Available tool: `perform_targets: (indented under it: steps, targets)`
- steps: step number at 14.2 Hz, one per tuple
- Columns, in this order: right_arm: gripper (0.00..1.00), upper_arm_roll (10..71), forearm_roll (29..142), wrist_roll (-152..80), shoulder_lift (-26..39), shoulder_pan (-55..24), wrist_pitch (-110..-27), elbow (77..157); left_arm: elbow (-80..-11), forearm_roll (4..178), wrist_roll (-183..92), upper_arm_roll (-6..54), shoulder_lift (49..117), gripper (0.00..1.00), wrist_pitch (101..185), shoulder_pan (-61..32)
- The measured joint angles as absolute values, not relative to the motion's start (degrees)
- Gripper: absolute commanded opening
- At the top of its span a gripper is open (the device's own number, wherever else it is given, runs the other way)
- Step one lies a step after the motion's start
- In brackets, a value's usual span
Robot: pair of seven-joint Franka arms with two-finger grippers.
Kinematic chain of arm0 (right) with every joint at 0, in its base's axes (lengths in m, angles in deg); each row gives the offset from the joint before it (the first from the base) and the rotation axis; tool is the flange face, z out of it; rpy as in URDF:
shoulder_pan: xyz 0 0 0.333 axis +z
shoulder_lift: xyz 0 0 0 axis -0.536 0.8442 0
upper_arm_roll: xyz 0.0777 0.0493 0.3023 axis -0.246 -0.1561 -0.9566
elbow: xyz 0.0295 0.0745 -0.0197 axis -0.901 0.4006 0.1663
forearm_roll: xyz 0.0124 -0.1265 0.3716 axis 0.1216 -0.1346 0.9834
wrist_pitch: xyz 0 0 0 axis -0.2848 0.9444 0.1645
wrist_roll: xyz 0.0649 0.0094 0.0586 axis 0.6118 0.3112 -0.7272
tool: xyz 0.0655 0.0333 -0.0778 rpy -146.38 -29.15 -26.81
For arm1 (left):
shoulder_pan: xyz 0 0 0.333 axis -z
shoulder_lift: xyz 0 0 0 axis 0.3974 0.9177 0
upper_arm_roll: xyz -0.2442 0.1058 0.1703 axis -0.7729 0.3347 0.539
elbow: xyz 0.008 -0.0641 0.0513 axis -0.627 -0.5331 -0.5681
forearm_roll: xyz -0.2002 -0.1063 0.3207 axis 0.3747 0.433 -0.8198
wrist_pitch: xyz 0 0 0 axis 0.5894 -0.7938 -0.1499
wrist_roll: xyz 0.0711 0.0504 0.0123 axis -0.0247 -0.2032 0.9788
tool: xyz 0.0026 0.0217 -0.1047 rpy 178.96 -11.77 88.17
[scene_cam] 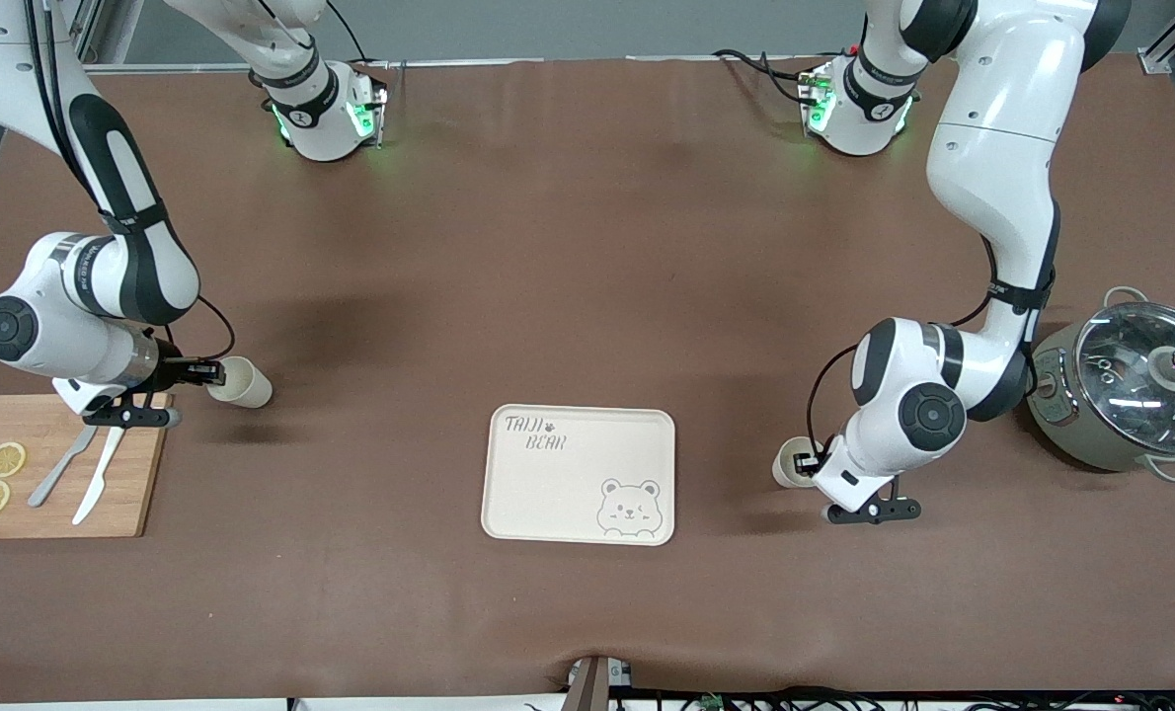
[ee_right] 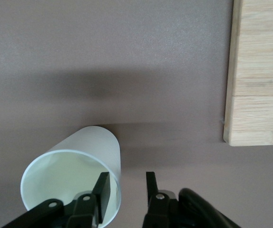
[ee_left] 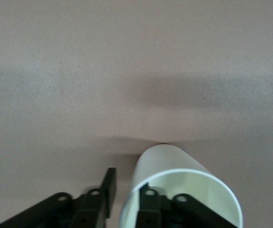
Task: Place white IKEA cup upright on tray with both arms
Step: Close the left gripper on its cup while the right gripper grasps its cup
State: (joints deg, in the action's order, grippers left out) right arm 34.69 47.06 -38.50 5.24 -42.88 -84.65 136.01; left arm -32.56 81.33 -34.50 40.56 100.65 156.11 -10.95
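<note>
Two white cups, not one, and both stand upright on the table. Taking the tray [scene_cam: 548, 484] as my clock centre in the front view, the first cup [scene_cam: 248, 384] stands out at about ten o'clock, just beside the cutting board [scene_cam: 15, 420]. The second cup [scene_cam: 783, 462] stands at three o'clock, between the tray and the pot [scene_cam: 1131, 395].

The right gripper [scene_cam: 214, 373] is down at the first cup's mouth, the left gripper [scene_cam: 803, 462] at the second's. On each wrist view I see the jaws standing narrow astride the rim, one finger inside and one outside. There is a sliver of gap at the outer finger, so I would not call either clamped.

These look light, thin-walled, stiff and smooth. A pinch on the wall near the rim should carry one, though I judge it may pivot in the grip when lifted. A tilting cup is my worry, so I would squeeze gently and keep it upright while going to the tray
</note>
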Motion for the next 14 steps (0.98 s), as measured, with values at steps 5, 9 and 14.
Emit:
perform_targets:
  steps: [5,9,14]
  targets:
    - [0.00,34.2,47.2,-38.5,5.2,-42.9,-84.7,135.9,-32.2,81.3,-34.4,40.5,100.5,0.00,156.3,-11.0]
    - [0.00,34.2,47.2,-38.5,5.2,-42.9,-84.7,135.9,-31.5,81.3,-34.4,40.5,100.1,0.00,156.1,-11.2]
    - [0.00,34.1,47.2,-38.5,5.2,-42.9,-81.4,133.9,-27.3,81.3,-32.8,40.3,95.8,0.00,144.0,-10.0]
